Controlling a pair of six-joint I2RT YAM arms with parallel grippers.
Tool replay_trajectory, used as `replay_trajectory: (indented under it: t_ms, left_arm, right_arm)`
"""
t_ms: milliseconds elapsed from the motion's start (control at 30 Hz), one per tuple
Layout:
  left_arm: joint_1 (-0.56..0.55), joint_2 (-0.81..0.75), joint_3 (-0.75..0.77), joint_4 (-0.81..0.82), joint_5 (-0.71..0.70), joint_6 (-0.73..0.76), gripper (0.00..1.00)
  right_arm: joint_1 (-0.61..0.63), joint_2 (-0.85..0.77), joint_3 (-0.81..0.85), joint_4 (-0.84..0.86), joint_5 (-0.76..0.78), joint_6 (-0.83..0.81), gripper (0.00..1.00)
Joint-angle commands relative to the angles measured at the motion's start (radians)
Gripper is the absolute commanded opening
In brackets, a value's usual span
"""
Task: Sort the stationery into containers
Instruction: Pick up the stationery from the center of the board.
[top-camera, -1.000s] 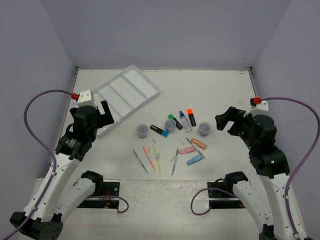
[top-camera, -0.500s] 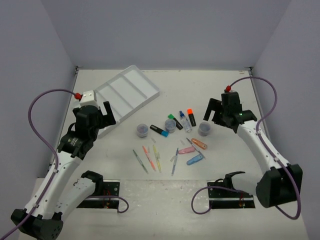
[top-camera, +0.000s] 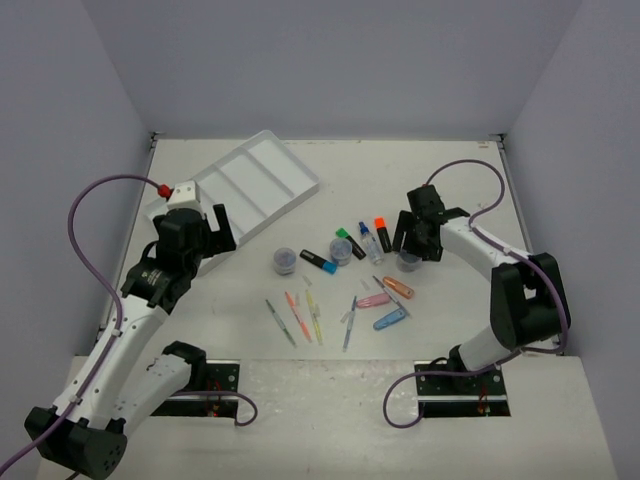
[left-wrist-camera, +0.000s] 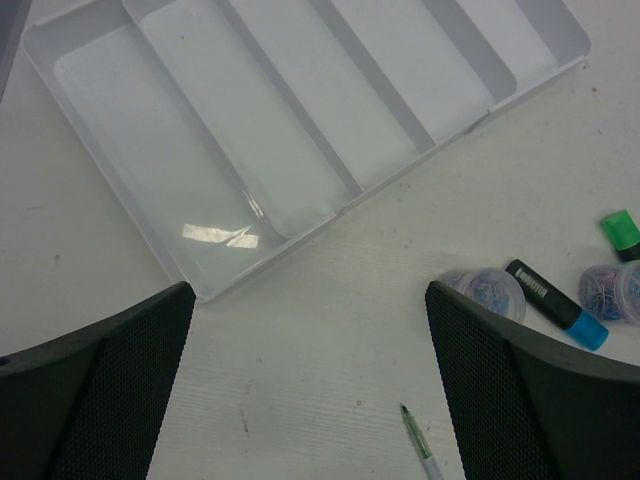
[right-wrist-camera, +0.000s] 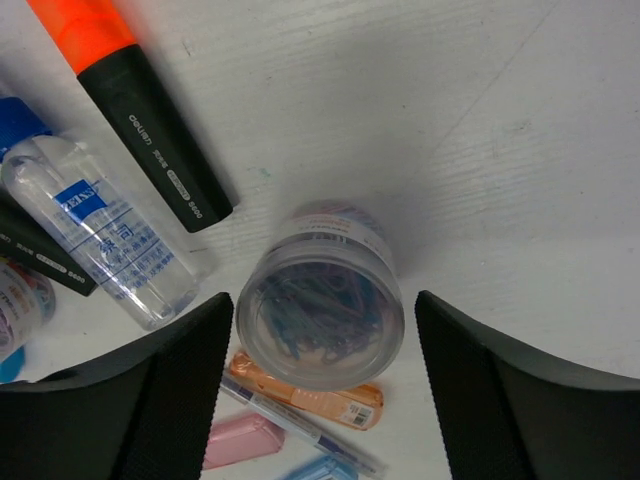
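The white compartment tray (top-camera: 262, 180) lies at the back left, and it fills the top of the left wrist view (left-wrist-camera: 250, 130). My left gripper (top-camera: 208, 232) is open and empty, held above the table by the tray's near corner (left-wrist-camera: 310, 400). My right gripper (top-camera: 410, 243) is open. Its fingers stand either side of a clear round jar (right-wrist-camera: 320, 310) of paper clips without touching it (right-wrist-camera: 320, 345). Beside that jar lie an orange-capped highlighter (right-wrist-camera: 140, 110), a blue-capped bottle (right-wrist-camera: 100, 240) and an orange oblong piece (right-wrist-camera: 320, 400).
Two more jars (top-camera: 285, 260) (top-camera: 341, 252), a blue-capped highlighter (top-camera: 318, 261) and a green-capped one (top-camera: 348, 241) lie mid-table. Several thin pens (top-camera: 300, 315) and pink (top-camera: 373, 299) and blue (top-camera: 389, 319) pieces lie nearer me. A green pen tip (left-wrist-camera: 420, 450) shows by my left fingers.
My right arm has swung in from the right and come down around the rightmost jar. My left gripper has shifted slightly right and forward near the tray.
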Motion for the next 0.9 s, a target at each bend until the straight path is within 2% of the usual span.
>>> replay_trajectory:
  t_ms: [0, 33, 100, 200, 333, 467, 667, 767, 867]
  left_arm:
    - [-0.003, 0.006, 0.005, 0.04, 0.02, 0.025, 1.0]
    - [-0.003, 0.006, 0.003, 0.041, 0.02, 0.025, 1.0]
    - [-0.003, 0.004, 0.002, 0.041, 0.02, 0.025, 1.0]
    - [-0.003, 0.002, 0.002, 0.041, 0.02, 0.025, 1.0]
    - [-0.003, 0.0, 0.0, 0.039, 0.018, 0.023, 1.0]
    - [-0.003, 0.002, 0.002, 0.04, 0.026, 0.019, 1.0]
    - [-0.003, 0.013, 0.018, 0.063, 0.184, -0.016, 1.0]
    - [-0.004, 0.016, 0.045, 0.059, 0.14, -0.004, 1.0]
    - [-0.003, 0.004, 0.068, 0.043, 0.08, -0.005, 1.0]
  right_arm:
    - [0.013, 0.011, 0.005, 0.047, 0.025, 0.029, 0.56]
    - [0.015, 0.011, 0.001, 0.045, 0.029, 0.029, 0.55]
    - [0.018, -0.017, 0.0, 0.036, 0.045, 0.029, 0.39]
    - [0.018, -0.072, 0.013, 0.009, 0.074, 0.025, 0.27]
    - [0.019, -0.138, 0.073, -0.054, 0.108, 0.011, 0.25]
    - [0.033, -0.185, 0.194, -0.109, 0.076, -0.028, 0.25]
    - [0.116, -0.185, 0.297, 0.006, -0.225, -0.107, 0.22]
    - [0.186, -0.101, 0.427, 0.009, -0.256, -0.141, 0.22]
    - [0.226, 0.044, 0.543, 0.022, -0.395, -0.158, 0.21]
